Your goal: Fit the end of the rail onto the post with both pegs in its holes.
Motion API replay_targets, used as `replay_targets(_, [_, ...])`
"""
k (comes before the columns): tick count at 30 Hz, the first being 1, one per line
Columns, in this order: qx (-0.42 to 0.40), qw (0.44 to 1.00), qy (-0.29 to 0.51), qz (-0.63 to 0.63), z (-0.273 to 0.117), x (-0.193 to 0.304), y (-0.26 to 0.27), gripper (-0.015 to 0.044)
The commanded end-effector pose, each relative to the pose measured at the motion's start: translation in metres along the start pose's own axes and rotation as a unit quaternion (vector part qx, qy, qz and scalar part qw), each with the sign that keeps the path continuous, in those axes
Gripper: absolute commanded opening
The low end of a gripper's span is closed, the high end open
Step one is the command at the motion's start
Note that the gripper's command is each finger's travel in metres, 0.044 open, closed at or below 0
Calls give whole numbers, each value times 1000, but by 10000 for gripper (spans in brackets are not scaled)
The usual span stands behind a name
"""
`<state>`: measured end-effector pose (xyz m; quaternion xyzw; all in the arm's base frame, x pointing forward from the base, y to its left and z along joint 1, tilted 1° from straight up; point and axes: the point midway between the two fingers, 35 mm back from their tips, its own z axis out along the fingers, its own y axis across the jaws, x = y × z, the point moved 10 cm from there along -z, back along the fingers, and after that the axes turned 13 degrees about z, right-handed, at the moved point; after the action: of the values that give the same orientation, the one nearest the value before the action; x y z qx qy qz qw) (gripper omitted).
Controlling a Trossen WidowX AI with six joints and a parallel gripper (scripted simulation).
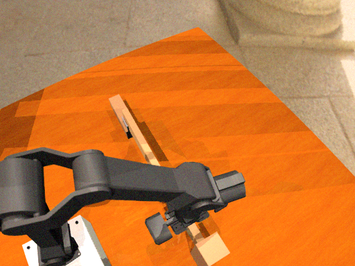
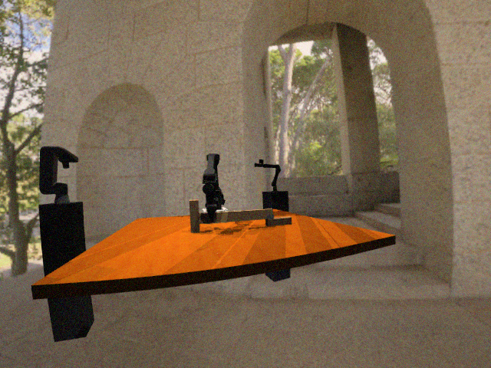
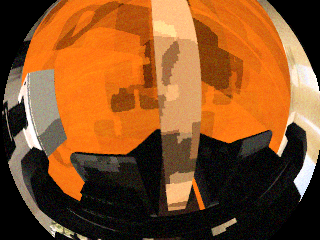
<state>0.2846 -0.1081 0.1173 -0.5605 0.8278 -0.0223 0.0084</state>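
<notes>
Spanning from the footboard block [image 1: 116, 103] at the far end toward the post [image 1: 210, 247] at the near end, the rail [image 1: 137, 134] is clamped in the end effector [image 1: 183, 224]. Mating appears under way; next, press it onto the pegs. An orange counter [image 2: 158, 253] stands among stone arches.

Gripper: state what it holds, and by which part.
The gripper is shut on the bed rail, clamped across its sides near the end closest to the post, not at the bracket end.
</notes>
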Motion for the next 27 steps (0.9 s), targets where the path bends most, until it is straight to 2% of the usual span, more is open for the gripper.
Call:
replay_targets(1, [4, 1000, 0, -2, -2, 2, -2, 0])
replay_targets(2, [4, 1000, 0, -2, -2, 2, -2, 0])
replay_targets(19, [0, 1000, 0, 0, 0, 0, 0, 440])
replay_targets(27, [1, 1000, 0, 0, -7, -6, 1, 440])
